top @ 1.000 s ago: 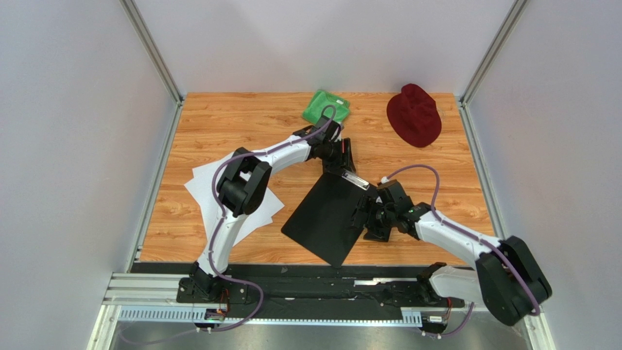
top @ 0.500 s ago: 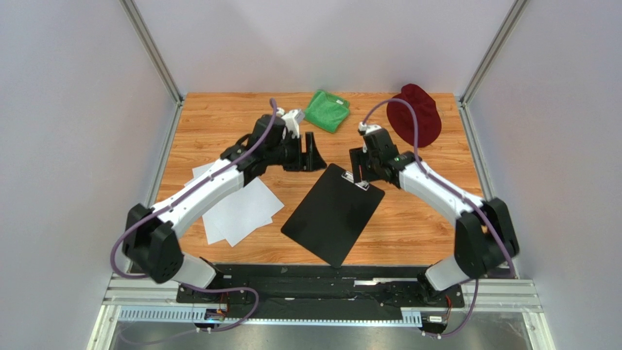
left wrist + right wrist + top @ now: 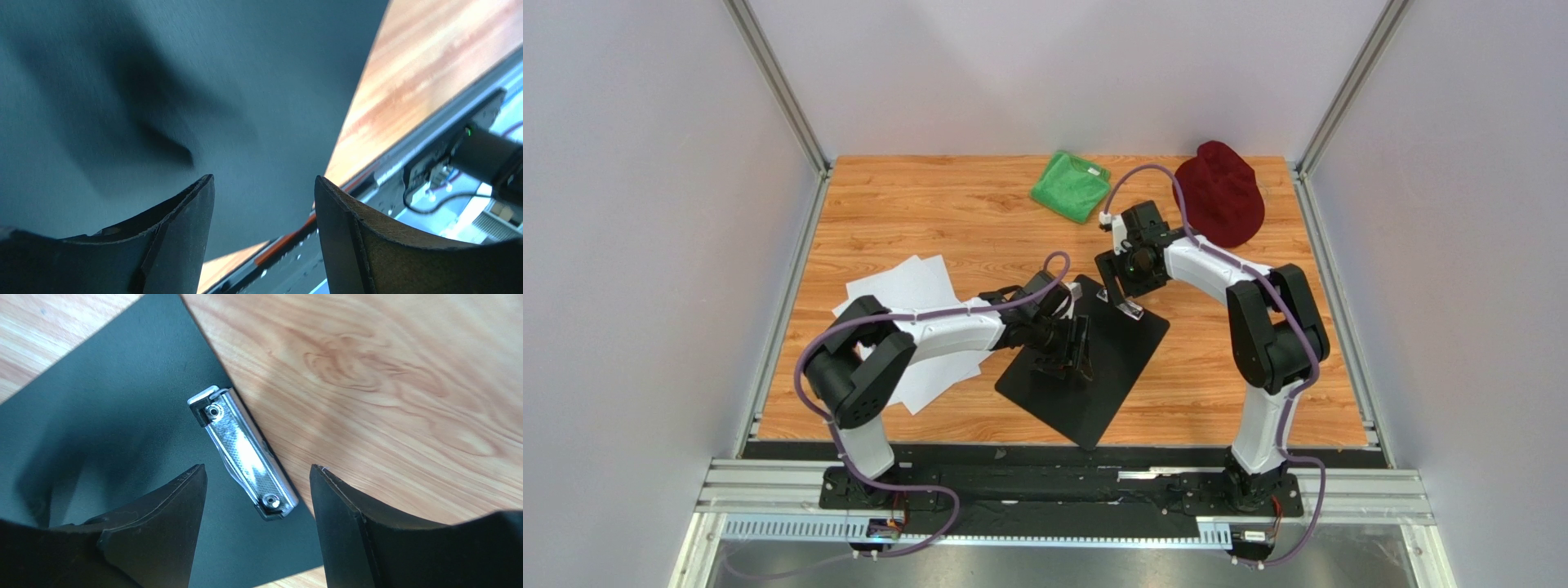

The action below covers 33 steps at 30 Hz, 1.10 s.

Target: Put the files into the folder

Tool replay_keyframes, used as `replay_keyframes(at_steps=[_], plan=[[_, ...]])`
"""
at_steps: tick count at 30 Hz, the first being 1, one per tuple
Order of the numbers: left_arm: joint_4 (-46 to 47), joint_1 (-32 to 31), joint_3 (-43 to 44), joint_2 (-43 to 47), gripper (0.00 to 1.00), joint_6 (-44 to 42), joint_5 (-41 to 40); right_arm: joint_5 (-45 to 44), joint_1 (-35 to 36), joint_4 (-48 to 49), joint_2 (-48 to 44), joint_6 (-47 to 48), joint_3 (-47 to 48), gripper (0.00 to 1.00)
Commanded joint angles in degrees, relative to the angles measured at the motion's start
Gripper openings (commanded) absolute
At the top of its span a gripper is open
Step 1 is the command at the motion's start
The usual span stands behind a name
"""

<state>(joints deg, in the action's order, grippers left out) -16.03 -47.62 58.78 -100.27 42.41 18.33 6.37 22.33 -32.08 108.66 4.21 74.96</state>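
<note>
While files (image 3: 897, 288) lie loose at left, outside folder (image 3: 1112, 368), left gripper (image 3: 264, 180) hovers low over folder mid-table, jaws half apart, empty. Farther: right gripper (image 3: 256, 468), jaws apart, empty, straddles clip (image 3: 244, 454). Best: pinch clip squarely, hold folder flat, then slide files under.

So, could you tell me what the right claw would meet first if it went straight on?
Probably the silver clip on the folder, lying straight ahead of the right claw.
</note>
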Motion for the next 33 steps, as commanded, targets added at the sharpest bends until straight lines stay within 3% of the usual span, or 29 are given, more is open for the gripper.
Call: replay_keyframes(at_steps=[1, 7, 12, 17, 19, 20, 25, 29, 31, 32, 33], plan=[[-0.4, 0.42, 5.72, -4.92, 0.69, 2.76, -1.37, -2.22, 0.44, 0.08, 1.38, -1.73, 1.07, 0.66], [0.74, 2.17, 7.57, -10.38, 0.69, 5.13, -0.05, -15.59, 0.09, -0.71, -0.81, -9.65, -4.64, 0.54], [0.75, 5.34, 11.07, -13.89, 0.69, 4.26, 1.71, -15.95, -1.84, -3.34, -2.4, -16.59, -9.91, 0.31], [-5.58, 6.66, 21.45, -17.15, 0.69, -0.13, 0.13, -20.69, -2.99, -7.2, -8.28, -26.61, -16.16, 0.26], [-9.08, 6.92, 25.4, -17.15, 0.69, -1.98, 0.48, -21.22, -2.99, -8.09, -12.66, -27.32, -17.38, 0.28], [-9.54, 7.27, 26.11, -16.46, 0.69, -2.42, 0.22, -21.31, -3.16, -7.66, -13.99, -27.32, -17.56, 0.36], [-5.95, 11.48, 15.51, 0.13, 0.71, -0.23, 1.45, -22.62, -1.24, -11.32, -18.48, -23.2, -13.09, 0.51], [-5.5, 21.3, 0.31, 19.02, 0.71, 3.11, -3.64, -30.18, 8.22, -13.72, -21.64, -25.81, -5.72, 0.59], [-6.81, 25.18, -7.43, 28.52, 0.7, 4.08, -6.88, -27.14, 12.11, -9.97, -22.27, -29.76, -4.12, 0.59], [-7.43, 28.77, -9.46, 30.81, 0.7, 4.25, -7.86, -20.5, 15.0, -7.24, -22.27, -32.83, -4.73, 0.59], [-8.13, 30.55, -12.44, 33.45, 0.69, 4.26, -8.74, -16.08, 15.98, -3.73, -22.09, -40.95, -5.78, 0.59]])
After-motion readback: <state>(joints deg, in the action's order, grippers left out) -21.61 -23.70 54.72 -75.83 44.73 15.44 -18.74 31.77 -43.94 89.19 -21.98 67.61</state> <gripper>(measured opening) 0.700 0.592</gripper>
